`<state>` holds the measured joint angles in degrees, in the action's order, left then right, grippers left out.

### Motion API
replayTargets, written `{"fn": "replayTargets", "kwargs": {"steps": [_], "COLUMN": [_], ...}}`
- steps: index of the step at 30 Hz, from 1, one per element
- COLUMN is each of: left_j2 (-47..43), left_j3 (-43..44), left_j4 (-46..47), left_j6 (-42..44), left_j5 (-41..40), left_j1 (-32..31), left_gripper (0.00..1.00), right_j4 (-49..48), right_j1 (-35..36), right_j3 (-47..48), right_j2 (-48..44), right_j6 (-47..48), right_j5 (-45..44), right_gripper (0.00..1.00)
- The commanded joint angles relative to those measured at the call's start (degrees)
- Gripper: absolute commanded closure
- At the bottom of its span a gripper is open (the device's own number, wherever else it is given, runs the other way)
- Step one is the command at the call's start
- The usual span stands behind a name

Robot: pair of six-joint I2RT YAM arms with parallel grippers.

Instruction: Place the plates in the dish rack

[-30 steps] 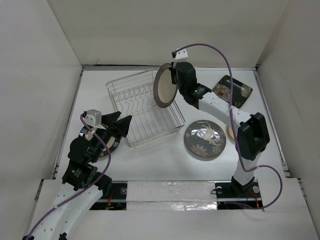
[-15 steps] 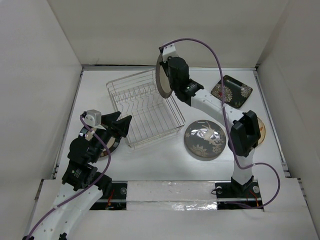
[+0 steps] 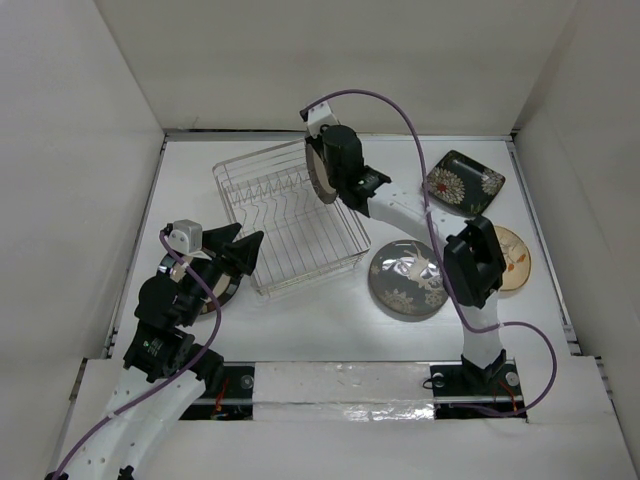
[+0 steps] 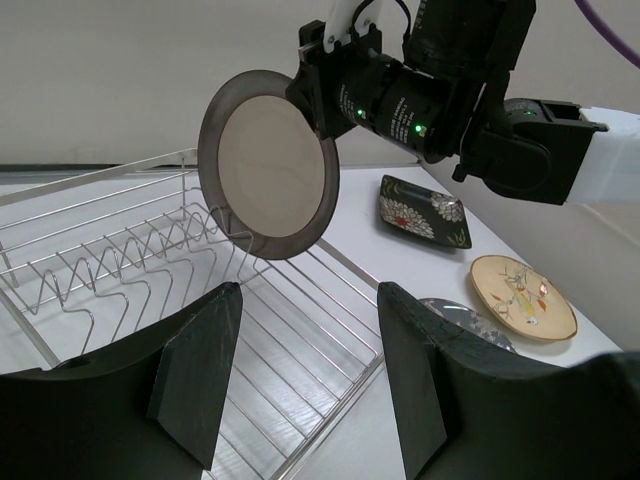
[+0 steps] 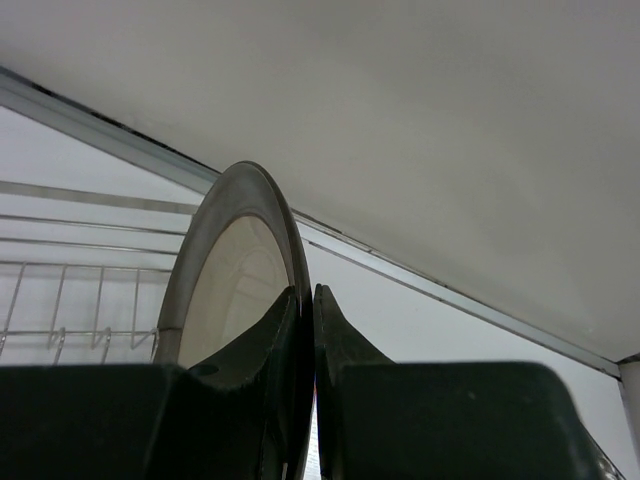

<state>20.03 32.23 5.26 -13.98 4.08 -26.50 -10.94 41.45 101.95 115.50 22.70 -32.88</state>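
I am looking first at the dish rack (image 3: 290, 215), which is sitting slightly toward 11 o'clock from the table's middle and, as far as I can see, holding no plate yet. Three plates are lying flat off to its right: the grey floral plate (image 3: 410, 278) at 4 o'clock, the tan plate (image 3: 512, 258) at 3 o'clock and the dark square plate (image 3: 463, 183) at 2 o'clock.

My right gripper (image 5: 303, 300) is pinching the rim of the dark-rimmed plate (image 4: 268, 165), holding it on edge over the rack's 1 o'clock corner, so the first loading is under way. My left gripper (image 4: 308, 295) is hanging spread and empty near the rack's 8 o'clock corner.

Next, I judge, the plate's edge is needing a gap between the prongs (image 4: 150, 255) to line up with, then a slow descent before release.
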Motion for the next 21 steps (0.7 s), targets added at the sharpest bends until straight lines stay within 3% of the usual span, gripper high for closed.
{"fn": "replayTargets", "kwargs": {"steps": [1, 11, 21], "left_j2": [-0.4, -0.1, -0.4], "left_j3": [1.3, 1.2, 1.3], "left_j4": [2.1, 1.8, 2.1], "left_j6": [0.2, 0.2, 0.1], "left_j5": [0.1, 0.8, 0.1], "left_j1": [0.4, 0.4, 0.4], "left_gripper": [0.46, 0.46, 0.46], "right_j4": [-9.8, -9.7, -10.1], "right_j1": [1.6, 2.7, 4.4], "right_j3": [3.5, 1.9, 2.4], "right_j2": [-1.2, 1.5, 4.4], "right_j6": [2.4, 0.7, 2.1], "right_j5": [-0.3, -0.8, -1.8], "right_gripper": [1.0, 0.99, 0.76]}}
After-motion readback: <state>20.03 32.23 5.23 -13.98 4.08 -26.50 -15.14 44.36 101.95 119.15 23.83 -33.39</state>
